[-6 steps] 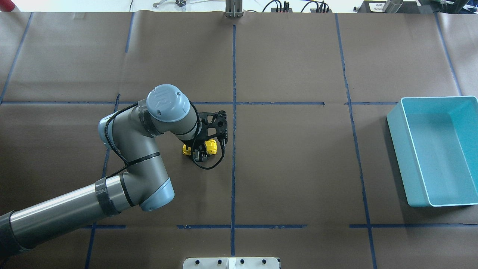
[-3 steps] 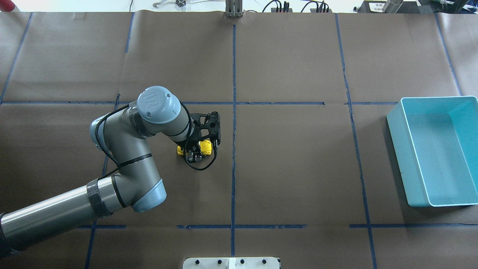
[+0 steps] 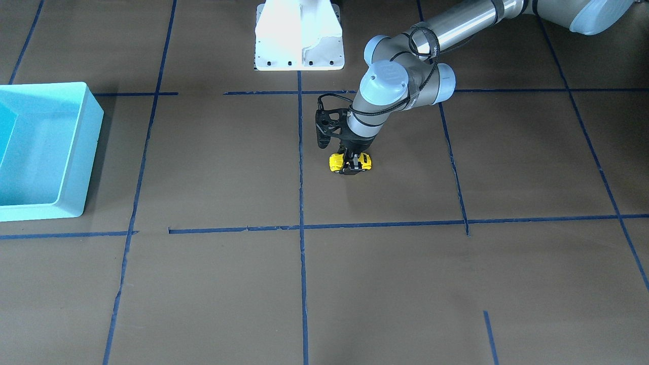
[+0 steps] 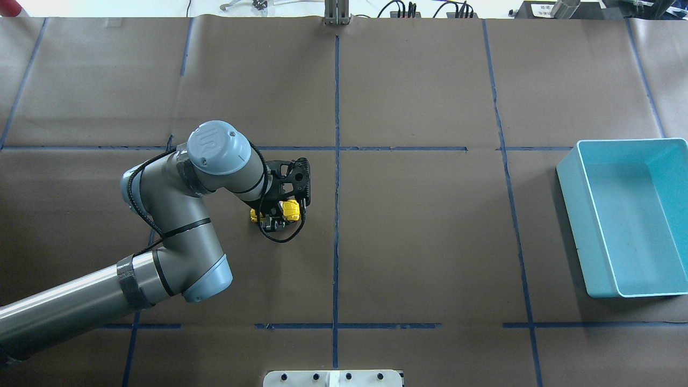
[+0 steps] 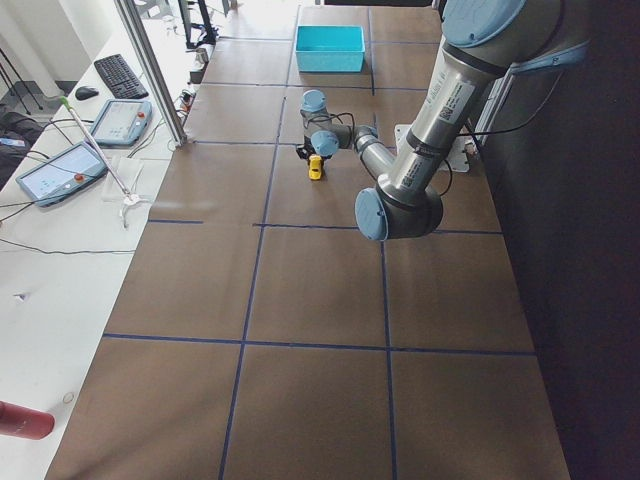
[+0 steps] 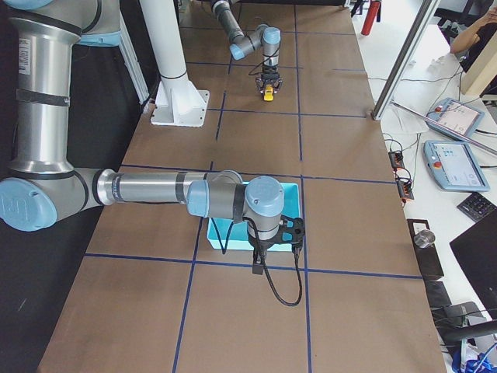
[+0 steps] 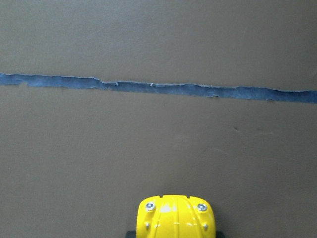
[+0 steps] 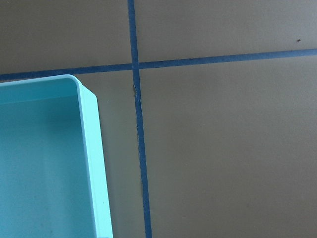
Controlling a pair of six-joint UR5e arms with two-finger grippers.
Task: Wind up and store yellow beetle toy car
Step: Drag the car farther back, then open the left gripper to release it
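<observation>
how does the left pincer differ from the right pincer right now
The left pincer is shut on the yellow beetle toy car; the right pincer shows nothing in it, and whether it is open or shut cannot be told. The left pincer is down at the table near the centre tape line; the right pincer hangs by the teal bin. Both point down at the table.

Toy car (image 7: 176, 216) half below frame edge

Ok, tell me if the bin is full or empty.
Empty. The bin shows only bare teal floor in the overhead view; the car is outside it, held in the left gripper.
</observation>
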